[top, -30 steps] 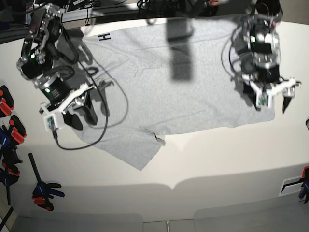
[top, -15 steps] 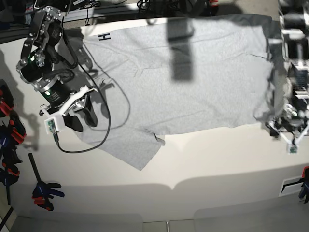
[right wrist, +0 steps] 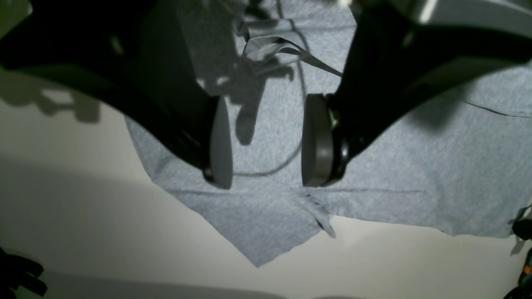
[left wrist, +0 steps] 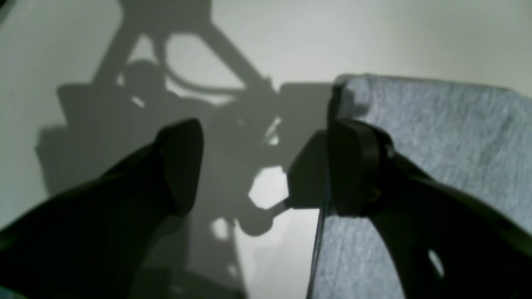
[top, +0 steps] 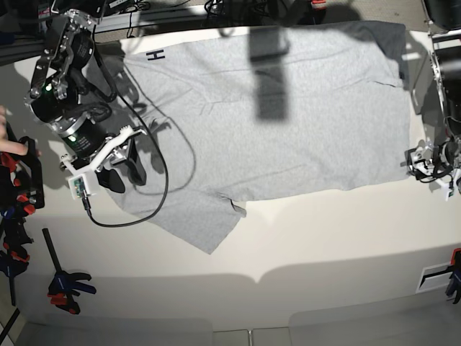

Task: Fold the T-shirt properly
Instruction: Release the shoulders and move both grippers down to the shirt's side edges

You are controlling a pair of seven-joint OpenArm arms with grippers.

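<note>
Still pre-fold: light heather-grey cotton T-shirt (top: 274, 115) spread flat on white tabletop (top: 324, 238). Left end effector (left wrist: 243, 168) spread at hem corner, right end effector (right wrist: 266, 141) parted, empty. Next: pinch both edges.

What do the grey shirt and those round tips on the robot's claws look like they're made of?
The T-shirt looks like a soft knit, probably cotton jersey: speckled heather-grey weave, matte, lying limp with small creases. The right gripper has smooth, dull grey rounded pads, likely rubber or moulded plastic. Which one, the pictures leave open.
</note>
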